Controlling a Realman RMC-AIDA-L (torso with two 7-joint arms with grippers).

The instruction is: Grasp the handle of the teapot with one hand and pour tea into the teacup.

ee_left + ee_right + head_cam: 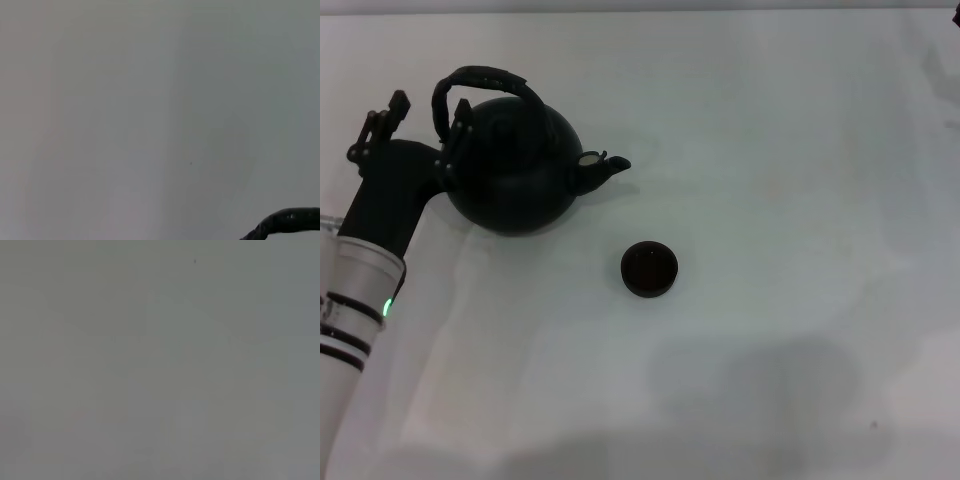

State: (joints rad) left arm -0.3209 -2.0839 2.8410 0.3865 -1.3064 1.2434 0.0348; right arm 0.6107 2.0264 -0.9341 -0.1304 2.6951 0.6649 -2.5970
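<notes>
The matte black teapot [515, 170] stands upright at the table's far left, its stubby spout [605, 168] pointing right. Its rough arched handle [485, 78] loops over the lid. My left gripper [425, 120] is at the pot's left side, open, with one finger [382, 118] outside the handle's left end and the other [458, 135] against the pot's shoulder. A dark curved strip of the handle [285, 222] shows in the left wrist view. The small dark teacup [649, 270] sits upright to the right of and nearer than the spout. The right gripper is out of view.
The white table [800, 200] stretches to the right and front of the cup. My left forearm [360, 290] reaches in from the lower left corner. The right wrist view shows only a plain grey surface.
</notes>
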